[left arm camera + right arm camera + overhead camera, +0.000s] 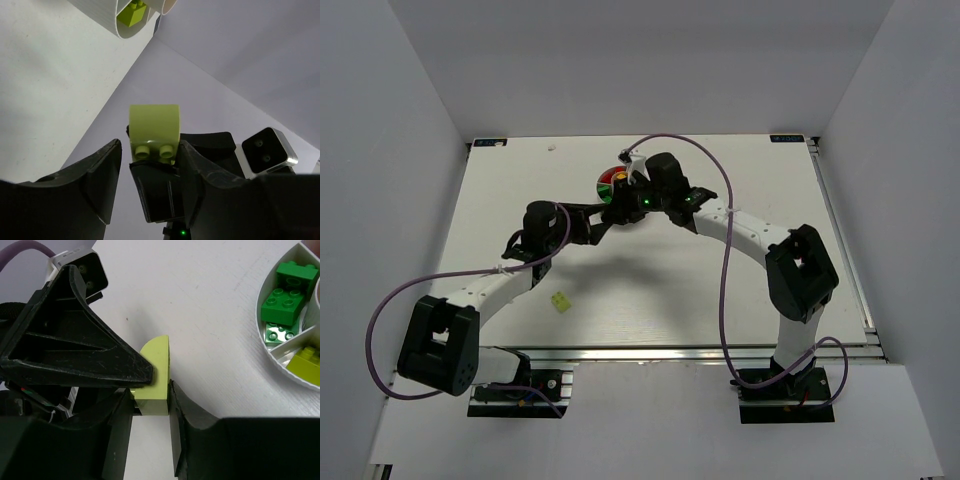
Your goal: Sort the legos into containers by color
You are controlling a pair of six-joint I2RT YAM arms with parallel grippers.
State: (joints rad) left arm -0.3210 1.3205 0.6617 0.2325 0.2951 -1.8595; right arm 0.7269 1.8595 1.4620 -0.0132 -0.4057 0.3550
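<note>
Where the two arms meet just beside the dish [263, 342], one pale lime brick [155, 375] with a rounded end sits between both grippers, outside the rim.

Right gripper [150, 402]: its fingers are narrow and press the brick's square end from both sides.

Left gripper [150, 150]: its fingers [97, 182] straddle the same brick. In the left wrist view one finger touches the brick's side, and a thin gap shows at the other. In the right wrist view one left finger's tip lies against the brick's face. This gripper is opening and does not clamp the brick.

Dish contents, right wrist view: three dark green bricks [285, 300] lie in one wedge, and a lime piece [306, 359] lies in the adjoining wedge. The top view also shows red and yellow in the dish.

One loose lime brick [560, 300] lies on the table [650, 290], well apart from the dish, near the left arm.
</note>
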